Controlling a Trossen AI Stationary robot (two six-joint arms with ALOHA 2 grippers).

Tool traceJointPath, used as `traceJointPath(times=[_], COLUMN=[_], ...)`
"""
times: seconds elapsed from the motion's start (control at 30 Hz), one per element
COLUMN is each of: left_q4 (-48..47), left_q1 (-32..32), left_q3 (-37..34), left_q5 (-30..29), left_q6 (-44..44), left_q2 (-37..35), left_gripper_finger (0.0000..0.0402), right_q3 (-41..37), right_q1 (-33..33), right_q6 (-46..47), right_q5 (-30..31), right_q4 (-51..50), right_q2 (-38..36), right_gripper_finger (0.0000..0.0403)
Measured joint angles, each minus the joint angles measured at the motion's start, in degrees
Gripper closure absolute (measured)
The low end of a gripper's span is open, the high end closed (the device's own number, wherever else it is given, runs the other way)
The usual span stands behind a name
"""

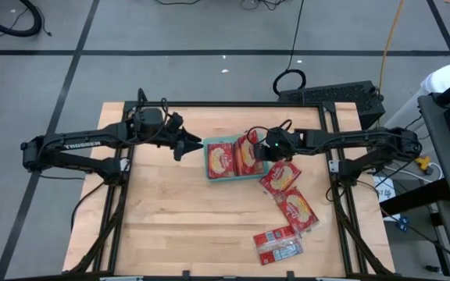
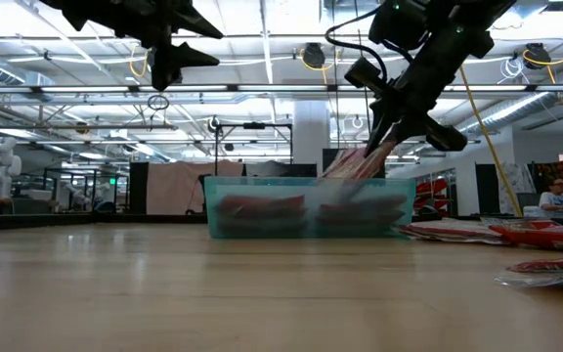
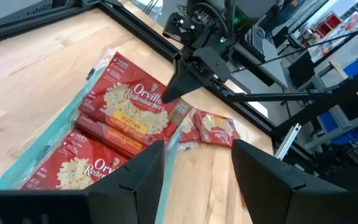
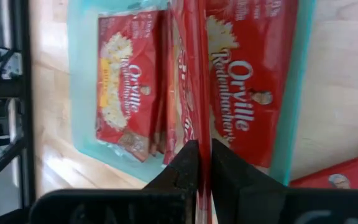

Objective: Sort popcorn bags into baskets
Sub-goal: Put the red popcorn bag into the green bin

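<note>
Two stacks of popcorn bags (image 1: 222, 160) lie side by side in the teal basket (image 1: 208, 173) at mid-worktop, picture faces up, long axes running across the basket's short side; "Orville Redenbacher's" and "BUTTER" read on them. One more bag (image 4: 194, 93) stands tilted on edge between the stacks, clamped in the right hand (image 4: 204, 163), fingers pressed together on it. Left hand (image 1: 191, 145) hovers just beside the basket, fingers apart, holding nothing. Other bags (image 1: 297, 209) lie on the worktop (image 1: 178, 226) nearby.
</note>
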Motion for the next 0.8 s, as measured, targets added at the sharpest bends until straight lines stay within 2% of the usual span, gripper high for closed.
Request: traceJointPath(times=[0.17, 0.43, 0.57, 0.67, 0.8], left_q4=[-0.36, -1.06, -1.03, -1.03, -1.01], left_q1=[-0.01, 0.0, 0.0, -0.02, 0.0], left_q3=[0.0, 0.0, 0.0, 0.0, 0.0], left_q5=[-0.92, -3.26, -4.7, -5.59, -7.4], left_q6=[-0.01, -0.82, -0.88, -2.08, -4.06], left_q2=[0.02, 0.04, 0.04, 0.04, 0.04], left_gripper_finger=[0.0213, 0.0213, 0.0213, 0.0213, 0.0213], right_q3=[0.0, 0.0, 0.0, 0.0, 0.0], right_q1=[-0.55, -1.18, -2.04, -2.64, -3.73], right_q6=[-1.31, -2.92, -4.26, -6.73, -12.07], right_q5=[-0.02, -0.06, -2.46, -2.75, -4.36], right_q4=[-0.84, -5.13, -4.99, -4.32, 2.49], right_q2=[0.0, 0.0, 0.0, 0.0, 0.0], right_gripper_finger=[0.038, 0.0303, 0.0272, 0.0263, 0.0265])
